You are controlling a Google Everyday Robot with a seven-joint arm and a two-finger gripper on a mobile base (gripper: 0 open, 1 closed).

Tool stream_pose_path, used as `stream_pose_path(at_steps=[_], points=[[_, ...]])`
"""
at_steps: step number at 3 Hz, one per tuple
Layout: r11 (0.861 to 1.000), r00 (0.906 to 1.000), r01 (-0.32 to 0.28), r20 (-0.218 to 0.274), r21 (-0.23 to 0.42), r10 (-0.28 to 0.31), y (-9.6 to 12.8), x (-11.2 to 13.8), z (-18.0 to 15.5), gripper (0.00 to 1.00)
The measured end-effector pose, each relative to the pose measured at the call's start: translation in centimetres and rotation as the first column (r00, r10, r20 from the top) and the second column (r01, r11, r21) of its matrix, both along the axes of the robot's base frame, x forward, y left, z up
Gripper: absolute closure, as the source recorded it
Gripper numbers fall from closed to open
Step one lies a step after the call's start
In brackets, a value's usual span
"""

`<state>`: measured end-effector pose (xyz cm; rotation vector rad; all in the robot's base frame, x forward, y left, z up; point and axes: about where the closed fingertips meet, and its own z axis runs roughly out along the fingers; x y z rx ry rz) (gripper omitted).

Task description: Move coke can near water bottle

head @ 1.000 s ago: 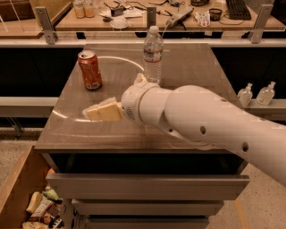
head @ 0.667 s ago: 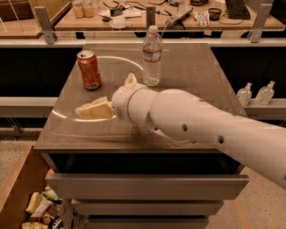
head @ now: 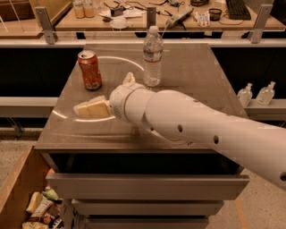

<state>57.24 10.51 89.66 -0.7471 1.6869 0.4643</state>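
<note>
The coke can [head: 90,70] stands upright on the left rear part of the grey table top [head: 192,80]. The water bottle [head: 153,57], clear with a white cap and a label band, stands upright to the can's right, about a bottle's height away. My gripper [head: 91,108] is low over the table, in front of the can and slightly to its right, pointing left. It holds nothing and does not touch the can. My white arm [head: 201,125] reaches in from the lower right and hides the table's front middle.
Two small pump-topped bottles [head: 257,94] stand on a ledge to the right. A desk with clutter [head: 134,13] runs behind the table. Drawers [head: 147,185] are below the table's front edge. An open box of packets [head: 38,208] sits on the floor at lower left.
My gripper and arm have moved a little to the left across the table, closer to the space in front of the can. The can and bottle have not moved.
</note>
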Motion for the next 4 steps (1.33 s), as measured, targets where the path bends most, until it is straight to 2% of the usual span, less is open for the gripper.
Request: stream_pose_path(at_steps=[1, 2, 3, 4], points=[[0.999, 0.9989, 0.016, 0.044, 0.033, -0.017, 1.1, 1.7, 1.1, 0.0], [0.998, 0.9985, 0.022, 0.048, 0.052, -0.025, 2.9, 4.6, 0.5, 0.0], [0.999, 0.9994, 0.019, 0.027, 0.05, -0.021, 4.3, 6.3, -0.7, 0.0], [0.999, 0.9999, -0.002, 0.014, 0.046, 0.002, 6.8, 9.1, -1.7, 0.0]])
